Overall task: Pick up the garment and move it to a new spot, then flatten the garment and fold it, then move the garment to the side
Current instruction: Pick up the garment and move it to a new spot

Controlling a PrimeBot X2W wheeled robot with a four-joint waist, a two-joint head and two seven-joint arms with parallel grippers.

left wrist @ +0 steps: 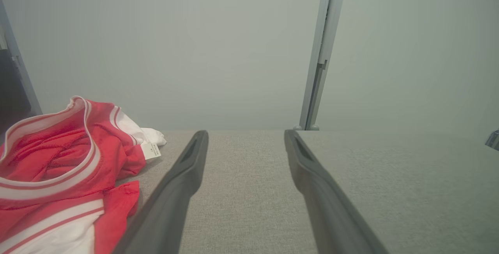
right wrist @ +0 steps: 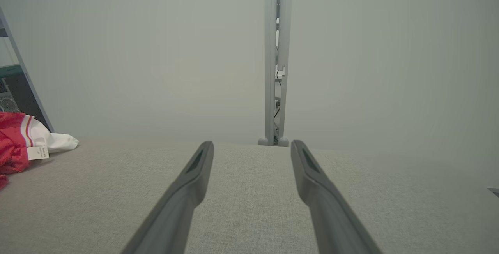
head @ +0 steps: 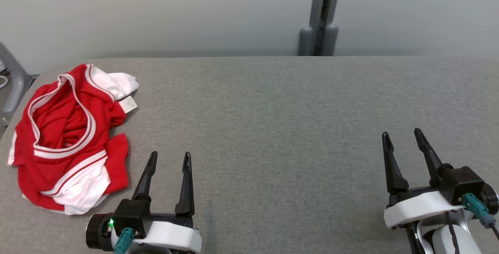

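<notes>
A crumpled red garment (head: 68, 137) with white bands and a white tag lies bunched on the left end of the grey table (head: 273, 110). In the left wrist view the garment (left wrist: 58, 168) sits left of the fingers, and in the right wrist view its edge (right wrist: 19, 145) shows at far left. My left gripper (head: 170, 156) hovers open just right of the garment's lower corner, nothing between its fingers. Far off at the lower right, my right gripper (head: 401, 132) is open too and holds nothing.
The grey fabric-covered table stretches wide between and beyond both grippers. A pale wall with a grey vertical post (head: 321, 16) stands behind its far edge. A grey frame leg (head: 11, 78) rises off the table's left corner.
</notes>
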